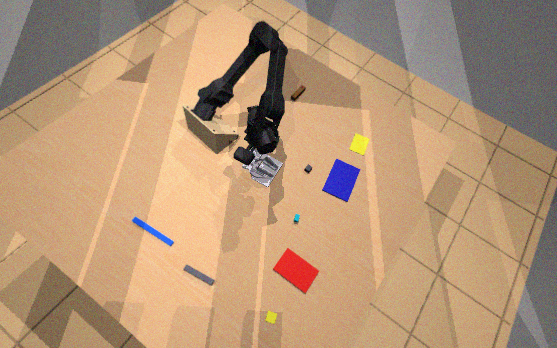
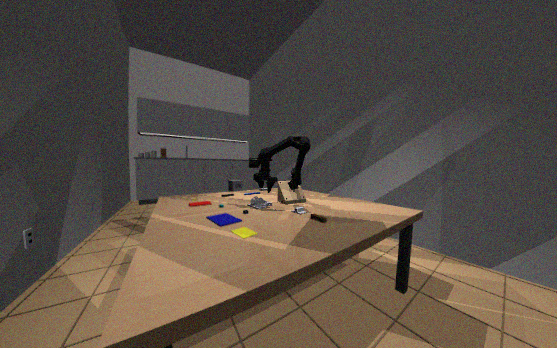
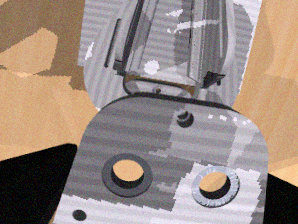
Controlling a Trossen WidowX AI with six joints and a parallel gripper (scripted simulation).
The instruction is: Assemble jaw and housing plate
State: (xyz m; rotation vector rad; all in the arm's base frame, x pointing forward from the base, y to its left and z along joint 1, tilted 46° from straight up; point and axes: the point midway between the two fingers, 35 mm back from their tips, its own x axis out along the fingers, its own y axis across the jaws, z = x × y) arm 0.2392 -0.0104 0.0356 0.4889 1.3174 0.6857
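My gripper (image 1: 254,156) (image 2: 265,189) (image 3: 165,168) is shut on the housing plate (image 3: 165,145), a grey plate with two ringed holes and a small hole. The plate is held above the table, with a black finger at either side in the wrist view. The silver jaw assembly (image 1: 271,171) (image 2: 260,204) (image 3: 95,90) lies on the table just ahead of and partly under the plate. Two long jaw parts show side by side on it in the wrist view. The plate hides their near ends, so the pins, stubs and gear teeth cannot be made out.
A tan angled bracket (image 1: 204,131) (image 2: 289,192) stands by the arm's base. A small silver piece (image 2: 300,210) and a brown block (image 1: 298,93) (image 2: 318,218) lie nearby. Beyond are a small dark cube (image 1: 308,168), a blue pad (image 1: 341,180) and a red pad (image 1: 296,270).
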